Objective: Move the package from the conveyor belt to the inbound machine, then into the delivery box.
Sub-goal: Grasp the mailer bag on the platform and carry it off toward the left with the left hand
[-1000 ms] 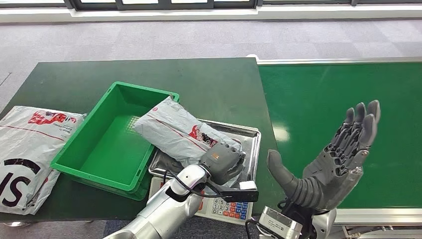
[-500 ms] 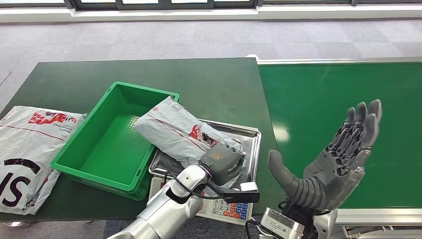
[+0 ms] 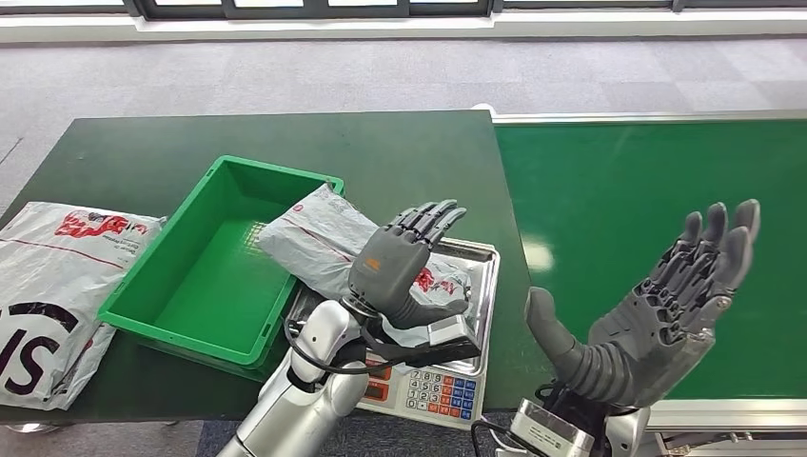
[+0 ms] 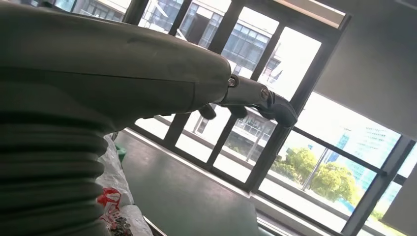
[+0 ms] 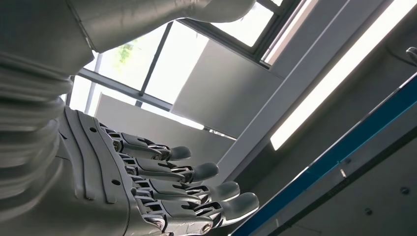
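Note:
A grey plastic package (image 3: 328, 243) with red print lies across the steel tray of the weighing machine (image 3: 476, 286), one end resting on the rim of the green box (image 3: 205, 276). My left hand (image 3: 400, 262) is raised above the package with its fingers spread and nothing in it. A bit of the package (image 4: 115, 206) shows beside my left hand (image 4: 147, 73) in the left wrist view. My right hand (image 3: 657, 309) hovers fingers-up over the green conveyor belt (image 3: 619, 181), open and empty. In the right wrist view the right hand (image 5: 147, 191) has its fingers stretched out.
Another grey package (image 3: 52, 286) lies on the dark green table (image 3: 285, 143) at the left. The machine's keypad (image 3: 433, 390) faces the near table edge. The belt surface carries nothing.
My left hand has lifted off the package and its fingers have spread. The package stays on the tray. My right hand has drifted slightly to the right.

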Controlling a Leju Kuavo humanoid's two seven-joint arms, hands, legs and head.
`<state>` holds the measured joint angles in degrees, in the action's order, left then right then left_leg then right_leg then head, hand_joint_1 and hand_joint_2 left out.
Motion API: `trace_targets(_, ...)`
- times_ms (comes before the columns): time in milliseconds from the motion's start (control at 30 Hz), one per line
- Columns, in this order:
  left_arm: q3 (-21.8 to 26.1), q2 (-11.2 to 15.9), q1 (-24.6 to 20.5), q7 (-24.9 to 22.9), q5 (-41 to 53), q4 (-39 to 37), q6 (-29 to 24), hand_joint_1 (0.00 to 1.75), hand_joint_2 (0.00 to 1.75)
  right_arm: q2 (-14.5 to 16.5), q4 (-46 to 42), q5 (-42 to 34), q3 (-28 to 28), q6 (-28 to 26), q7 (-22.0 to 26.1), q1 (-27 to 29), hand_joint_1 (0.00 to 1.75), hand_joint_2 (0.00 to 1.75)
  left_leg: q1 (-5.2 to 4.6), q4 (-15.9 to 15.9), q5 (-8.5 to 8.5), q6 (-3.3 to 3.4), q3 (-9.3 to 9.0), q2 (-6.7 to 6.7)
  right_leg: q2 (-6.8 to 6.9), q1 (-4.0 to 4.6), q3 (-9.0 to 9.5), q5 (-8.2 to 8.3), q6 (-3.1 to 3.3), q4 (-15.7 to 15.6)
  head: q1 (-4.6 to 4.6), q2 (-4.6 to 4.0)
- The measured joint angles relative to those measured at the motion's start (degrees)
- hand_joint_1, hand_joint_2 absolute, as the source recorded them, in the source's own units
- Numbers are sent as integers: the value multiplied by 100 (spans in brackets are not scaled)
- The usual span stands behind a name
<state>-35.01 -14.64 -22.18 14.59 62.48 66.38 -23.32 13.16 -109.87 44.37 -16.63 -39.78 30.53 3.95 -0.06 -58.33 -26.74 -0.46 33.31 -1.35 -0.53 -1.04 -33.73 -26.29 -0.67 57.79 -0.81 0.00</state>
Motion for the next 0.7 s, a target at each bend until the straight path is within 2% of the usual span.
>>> trace_targets(267,0,0,12,1,14,75,19,0,175,-1,-16,4,0,15,-68,-2,0,175,0,0,0,0,-1,1,0,1,-1,0,0,0,1,0)
trace_targets(400,0,-23,-43,-4,-100,-75,310,0,175,1,-19,32,0,46,-118,-15,0,175,0,0,0,0,-1,1,-1,1,-3,0,0,0,2,0)
trace_targets(500,0,-114,-262,-40,-108,-641,605,0,175,2,-44,86,0,135,-146,-25,0,175,0,0,1,1,-2,0,0,0,-2,0,0,0,1,0)
trace_targets(700,0,-324,-902,-233,289,-2428,776,0,175,3,-152,180,0,303,-134,-7,0,175,-1,-1,3,2,-6,9,-5,-1,-2,3,0,0,1,0)
